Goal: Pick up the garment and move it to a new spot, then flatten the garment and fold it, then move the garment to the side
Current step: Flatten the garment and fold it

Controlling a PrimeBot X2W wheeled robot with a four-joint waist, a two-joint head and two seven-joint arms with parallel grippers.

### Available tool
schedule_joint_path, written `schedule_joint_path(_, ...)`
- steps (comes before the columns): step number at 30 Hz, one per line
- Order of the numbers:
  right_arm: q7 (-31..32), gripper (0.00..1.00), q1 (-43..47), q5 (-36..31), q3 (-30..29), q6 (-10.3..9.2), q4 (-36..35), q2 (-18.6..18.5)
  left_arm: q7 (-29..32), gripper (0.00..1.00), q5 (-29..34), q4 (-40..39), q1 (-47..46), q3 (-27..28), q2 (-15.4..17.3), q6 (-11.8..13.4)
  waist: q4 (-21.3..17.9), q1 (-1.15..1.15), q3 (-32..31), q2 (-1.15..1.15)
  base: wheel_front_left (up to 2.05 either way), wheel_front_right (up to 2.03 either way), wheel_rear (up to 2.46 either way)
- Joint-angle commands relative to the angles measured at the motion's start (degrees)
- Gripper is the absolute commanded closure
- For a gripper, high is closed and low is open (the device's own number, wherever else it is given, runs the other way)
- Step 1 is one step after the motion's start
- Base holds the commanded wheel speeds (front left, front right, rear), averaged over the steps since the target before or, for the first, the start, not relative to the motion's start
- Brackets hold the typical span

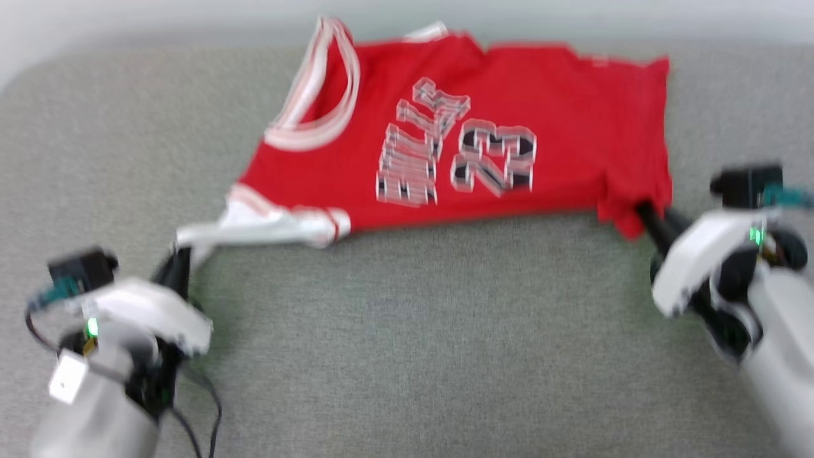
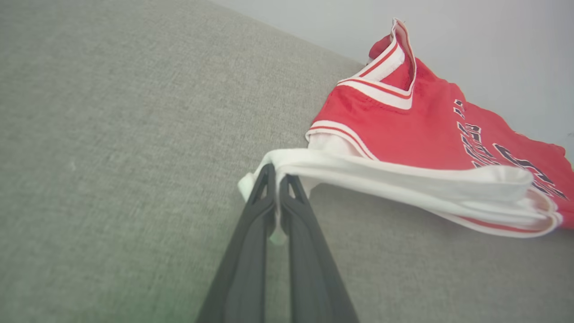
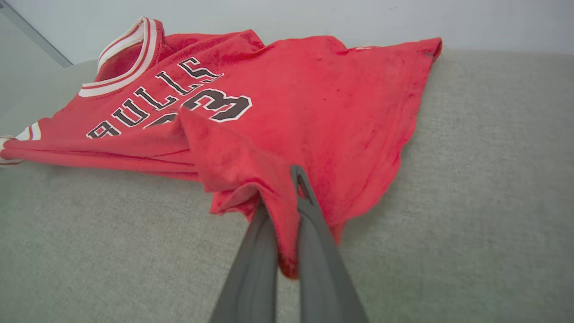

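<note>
A: At lower left of the head view, left gripper [image 1: 180,257] is clamped on the white sleeve [image 1: 254,229] of the red Bulls jersey [image 1: 559,114], and the sleeve is drawn out into a strip. The jersey sits upper middle on the grey fabric surface [image 1: 413,331], with its collar [image 1: 318,95] at the left.

B: And the right side?

A: At middle right, right gripper [image 1: 643,211] is pinched shut on the hem corner [image 1: 626,216]. I read this as the flattening step. My call is to draw both arms apart evenly and low. The lower edge looks bunched, and tugging the sleeve alone would only stretch it.

B: What differs between views?

A: The left wrist view shows the sleeve looped over the fingers [image 2: 251,251], which the head view blurs. The right wrist view reads "BULLS" cleanly and shows red cloth draped over one finger.
</note>
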Motion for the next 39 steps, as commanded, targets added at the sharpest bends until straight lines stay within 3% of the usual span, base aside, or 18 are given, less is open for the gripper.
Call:
schedule_joint_path(1, -0.1, 1.0, 3.6, 0.4, -0.6, -0.72, -0.6, -2.8, -0.5, 1.0, -0.4, -0.8, 3.6, 0.9, 2.0, 1.8, 0.6, 0.02, -4.4, 0.0, 0.0, 0.0, 0.0)
schedule_joint_path(10, 3.1, 1.0, 22.3, -0.6, -3.3, -0.73, -9.9, -4.2, 2.6, 1.0, -2.9, -18.7, 24.6, 1.9, 4.9, 10.8, 1.1, 0.02, -11.8, 0.0, 0.0, 0.0, 0.0)
schedule_joint_path(18, 7.7, 1.0, 37.5, -4.3, -8.4, -0.73, -19.0, -1.8, 4.6, 1.0, -5.3, -36.4, 41.4, 4.4, 7.7, 20.4, 1.9, 0.02, -15.2, 0.0, 0.0, 0.0, 0.0)
schedule_joint_path(24, 11.2, 1.0, 46.2, -7.1, -15.4, -0.73, -25.2, 0.9, 4.2, 1.0, -6.6, -45.9, 49.1, 6.6, 8.6, 25.0, 2.9, 0.02, -15.7, 0.0, 0.0, 0.0, 0.0)
schedule_joint_path(29, 13.9, 1.0, 49.7, -9.2, -19.8, -0.73, -29.3, 4.5, 5.3, 1.0, -5.7, -49.8, 47.9, 5.6, 9.1, 25.1, 3.8, 0.02, -15.6, 0.0, 0.0, 0.0, 0.0)
schedule_joint_path(39, 17.3, 1.0, 47.6, -13.1, -23.7, -0.45, -34.3, 9.4, 10.4, 1.0, -2.0, -45.5, 30.9, -1.2, 6.9, 20.2, 3.4, 0.02, -12.1, 0.0, 0.0, 0.0, 0.0)
